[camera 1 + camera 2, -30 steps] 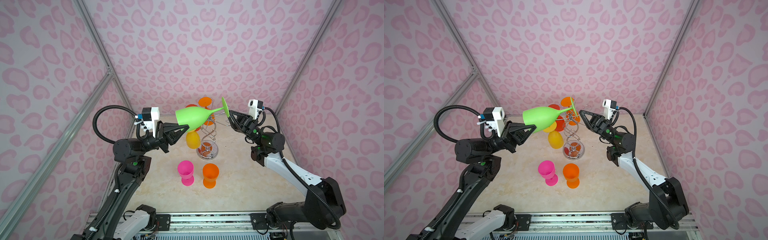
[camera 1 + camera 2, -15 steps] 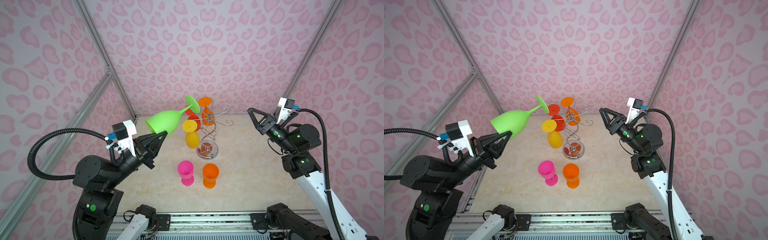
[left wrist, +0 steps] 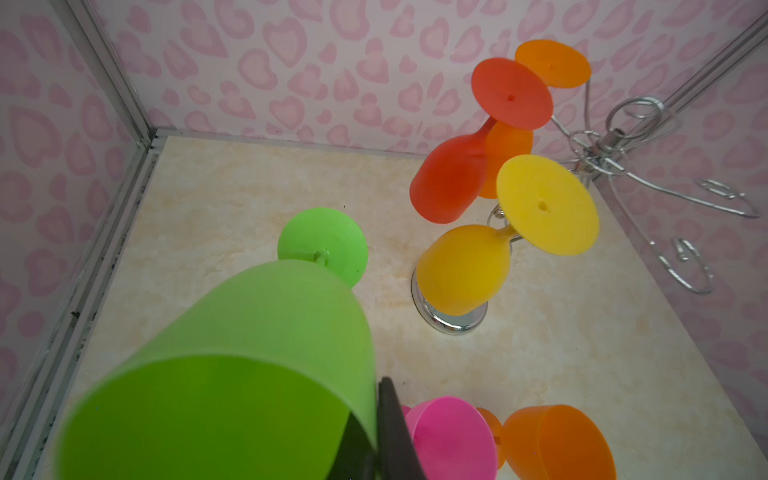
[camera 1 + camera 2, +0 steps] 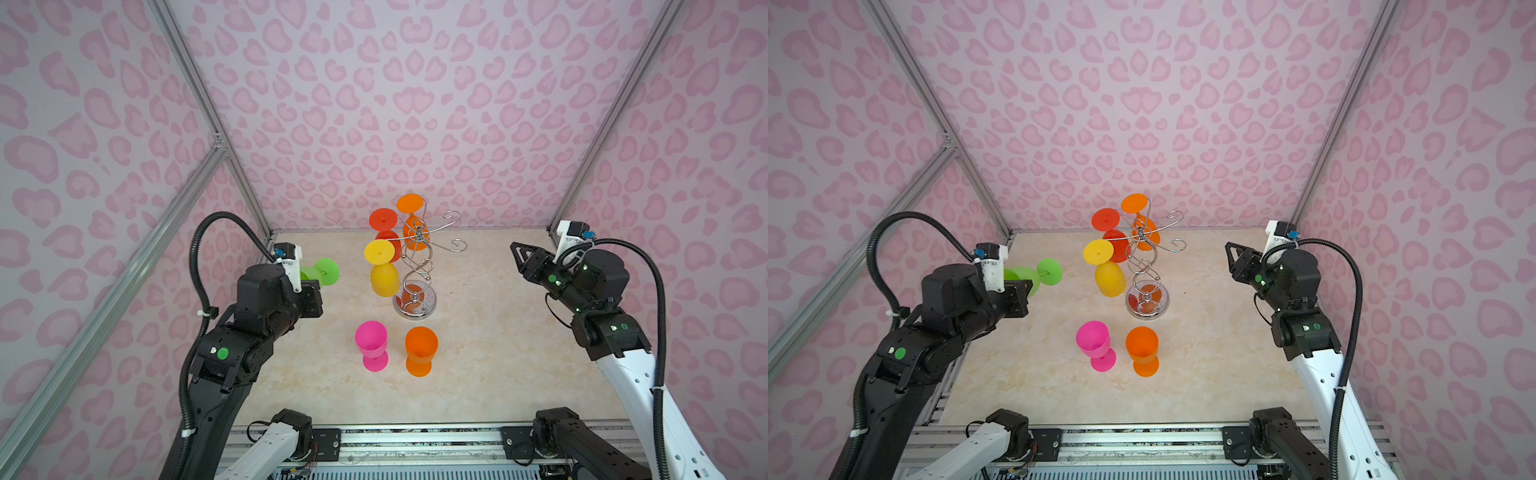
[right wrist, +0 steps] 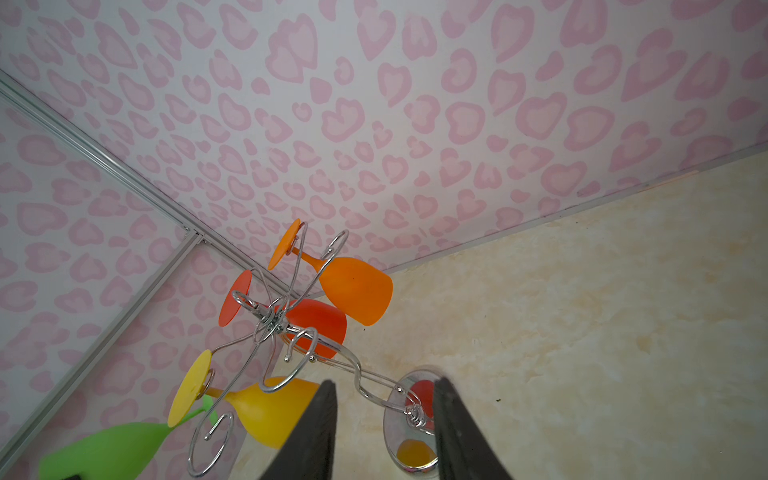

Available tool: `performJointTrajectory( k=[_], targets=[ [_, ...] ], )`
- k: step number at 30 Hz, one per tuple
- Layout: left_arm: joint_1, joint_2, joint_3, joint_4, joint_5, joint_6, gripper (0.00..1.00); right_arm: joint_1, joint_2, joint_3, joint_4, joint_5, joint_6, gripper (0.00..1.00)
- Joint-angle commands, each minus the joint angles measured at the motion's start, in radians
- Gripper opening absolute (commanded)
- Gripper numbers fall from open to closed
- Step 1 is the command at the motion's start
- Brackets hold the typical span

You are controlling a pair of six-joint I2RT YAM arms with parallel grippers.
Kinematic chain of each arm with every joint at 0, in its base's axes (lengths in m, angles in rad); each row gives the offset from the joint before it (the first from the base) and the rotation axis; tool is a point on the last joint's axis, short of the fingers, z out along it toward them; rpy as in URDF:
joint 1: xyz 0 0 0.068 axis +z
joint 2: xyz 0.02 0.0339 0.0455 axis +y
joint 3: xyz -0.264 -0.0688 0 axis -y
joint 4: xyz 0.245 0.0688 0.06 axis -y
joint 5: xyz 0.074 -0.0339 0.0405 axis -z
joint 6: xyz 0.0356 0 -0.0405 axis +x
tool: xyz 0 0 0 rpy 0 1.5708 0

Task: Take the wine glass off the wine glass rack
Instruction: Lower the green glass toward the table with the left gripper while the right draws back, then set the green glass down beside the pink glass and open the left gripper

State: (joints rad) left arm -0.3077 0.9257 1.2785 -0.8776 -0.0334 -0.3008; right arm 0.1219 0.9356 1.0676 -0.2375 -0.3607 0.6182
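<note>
The green wine glass (image 4: pixel 325 271) (image 4: pixel 1049 271) lies on its side in the air, left of the wine glass rack (image 4: pixel 419 270) (image 4: pixel 1144 266) and apart from it. My left gripper (image 3: pixel 376 411) is shut on the rim of its bowl (image 3: pixel 249 353), one finger outside and one inside. In both top views the wrist hides those fingers. The chrome rack stands on its round mirrored base (image 3: pixel 453 324) (image 5: pixel 409 415). At the far right, well away from the rack, my right gripper (image 4: pixel 515 249) (image 4: pixel 1228 249) (image 5: pixel 386 382) is open and holds nothing.
Yellow (image 4: pixel 384 278), red (image 4: pixel 384 220) and orange (image 4: pixel 409 205) glasses hang upside down on the rack's left arms; its right arms are bare. A pink glass (image 4: pixel 371 338) and an orange glass (image 4: pixel 421 345) stand upright in front of the rack. Walls close in on three sides.
The left arm has carried the green glass off the rack, leftward and down, still on its side. The right gripper let go of the glass's foot and drew back to the right.
</note>
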Motion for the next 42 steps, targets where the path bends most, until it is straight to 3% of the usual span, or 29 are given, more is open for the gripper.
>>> performJointTrajectory(
  k=[1, 6, 11, 35, 42],
  targets=[
    [0.001, 0.061, -0.065, -0.016, 0.079, -0.033, 0.02, -0.002, 0.013, -0.005, -0.014, -0.019, 0.001, 0.39],
    [-0.001, 0.139, -0.171, 0.024, 0.161, -0.066, 0.02, -0.002, 0.032, -0.004, -0.019, -0.036, 0.006, 0.39],
    [-0.008, 0.175, -0.213, 0.027, 0.168, -0.068, 0.02, -0.002, 0.047, 0.0, -0.015, -0.041, 0.011, 0.39],
    [-0.12, 0.371, -0.145, -0.015, 0.07, -0.053, 0.02, -0.005, 0.063, -0.029, 0.012, -0.067, 0.032, 0.39],
    [-0.126, 0.384, -0.139, -0.02, 0.07, -0.052, 0.12, -0.008, 0.061, -0.035, 0.012, -0.07, 0.031, 0.39]
  ],
)
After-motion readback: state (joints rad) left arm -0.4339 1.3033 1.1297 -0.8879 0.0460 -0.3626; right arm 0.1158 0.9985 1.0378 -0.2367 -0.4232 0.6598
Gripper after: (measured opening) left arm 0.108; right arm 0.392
